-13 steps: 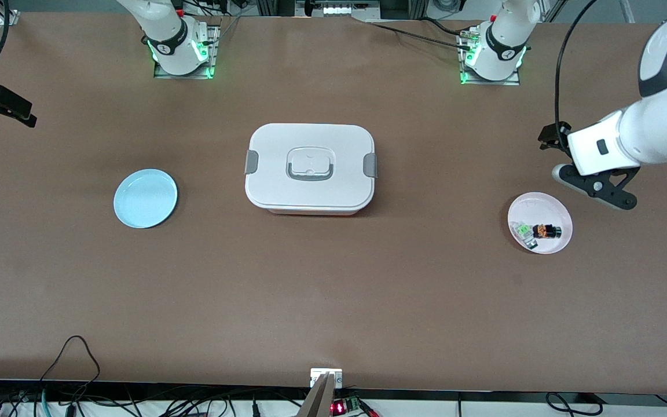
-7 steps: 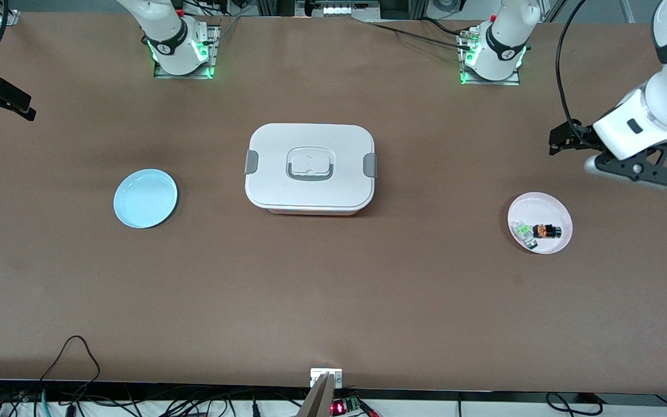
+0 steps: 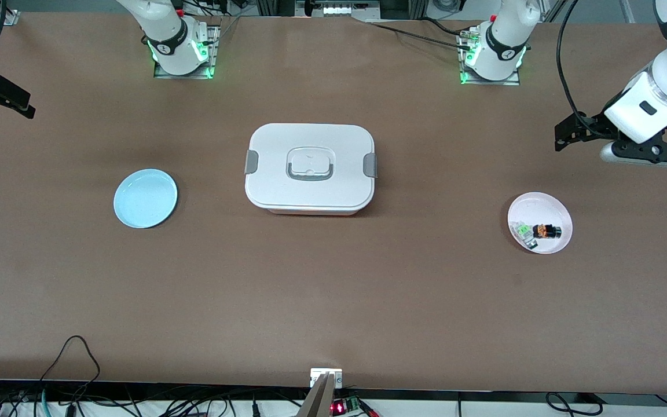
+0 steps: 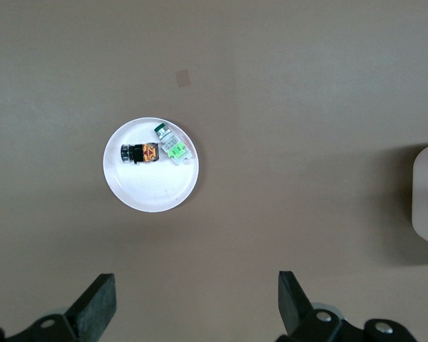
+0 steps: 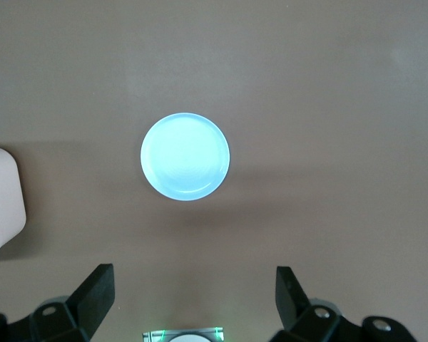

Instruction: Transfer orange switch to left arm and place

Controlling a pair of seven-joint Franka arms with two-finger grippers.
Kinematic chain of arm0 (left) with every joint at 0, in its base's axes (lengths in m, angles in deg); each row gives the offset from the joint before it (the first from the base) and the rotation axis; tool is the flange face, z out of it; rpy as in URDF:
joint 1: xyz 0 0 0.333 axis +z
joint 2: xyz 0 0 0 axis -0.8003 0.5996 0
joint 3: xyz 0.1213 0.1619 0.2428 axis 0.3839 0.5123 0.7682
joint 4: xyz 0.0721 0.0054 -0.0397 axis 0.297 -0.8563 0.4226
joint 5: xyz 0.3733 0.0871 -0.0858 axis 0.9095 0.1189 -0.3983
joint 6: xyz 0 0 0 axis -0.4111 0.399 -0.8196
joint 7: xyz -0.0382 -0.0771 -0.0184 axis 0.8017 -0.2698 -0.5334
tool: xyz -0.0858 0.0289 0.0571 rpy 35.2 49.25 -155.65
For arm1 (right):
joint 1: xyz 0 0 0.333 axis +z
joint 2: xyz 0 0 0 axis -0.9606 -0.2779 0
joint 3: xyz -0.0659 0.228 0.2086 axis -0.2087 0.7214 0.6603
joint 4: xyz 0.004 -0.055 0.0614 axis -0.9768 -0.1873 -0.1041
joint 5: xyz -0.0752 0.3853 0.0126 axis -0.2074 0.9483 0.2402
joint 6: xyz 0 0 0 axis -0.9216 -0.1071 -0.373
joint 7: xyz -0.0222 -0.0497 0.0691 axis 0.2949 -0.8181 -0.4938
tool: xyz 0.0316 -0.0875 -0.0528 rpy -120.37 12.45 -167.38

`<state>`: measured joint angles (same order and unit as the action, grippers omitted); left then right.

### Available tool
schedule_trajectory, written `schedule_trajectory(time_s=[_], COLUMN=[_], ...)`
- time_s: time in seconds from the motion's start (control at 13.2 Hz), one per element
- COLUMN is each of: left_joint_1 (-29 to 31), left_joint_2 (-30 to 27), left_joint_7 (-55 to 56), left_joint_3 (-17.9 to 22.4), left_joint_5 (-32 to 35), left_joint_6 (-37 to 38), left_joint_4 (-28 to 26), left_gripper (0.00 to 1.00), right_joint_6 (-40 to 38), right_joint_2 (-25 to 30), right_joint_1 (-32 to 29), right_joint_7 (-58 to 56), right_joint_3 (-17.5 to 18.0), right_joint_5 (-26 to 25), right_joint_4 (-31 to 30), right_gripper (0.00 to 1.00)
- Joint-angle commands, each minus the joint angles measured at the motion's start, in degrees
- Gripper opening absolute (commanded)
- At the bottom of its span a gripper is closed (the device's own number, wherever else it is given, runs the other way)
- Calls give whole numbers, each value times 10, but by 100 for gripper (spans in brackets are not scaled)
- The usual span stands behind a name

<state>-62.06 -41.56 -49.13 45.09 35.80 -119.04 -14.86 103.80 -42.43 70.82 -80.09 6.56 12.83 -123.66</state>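
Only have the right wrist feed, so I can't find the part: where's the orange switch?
Observer: The orange switch lies on the pink plate, toward the left arm's end of the table.
Operator: Alone on it?
Observer: No, a green-and-clear component lies beside it on that plate.
Operator: Left gripper on it?
Observer: No. The left gripper is open and empty, up over bare table near that plate.

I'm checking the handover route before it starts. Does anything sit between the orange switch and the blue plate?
Yes. The box stands mid-table between the orange switch, lying in the pink plate, and the blue plate. Nothing visible blocks the open left gripper from the switch.
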Motion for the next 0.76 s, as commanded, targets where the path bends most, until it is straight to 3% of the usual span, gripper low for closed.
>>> schedule_trajectory(time_s=[0.0, 0.68], left_joint_1=[-10, -11], left_joint_2=[-7, -7], left_joint_7=[3, 0], left_joint_3=[4, 4], left_joint_5=[11, 11], left_joint_6=[-8, -5], left_joint_4=[-7, -6], left_gripper=[100, 100], right_joint_6=[-19, -27], right_joint_2=[2, 2], right_joint_1=[2, 2], right_joint_7=[-8, -10], right_joint_3=[-3, -7], right_joint_5=[9, 16], right_joint_4=[16, 17], right_gripper=[100, 100])
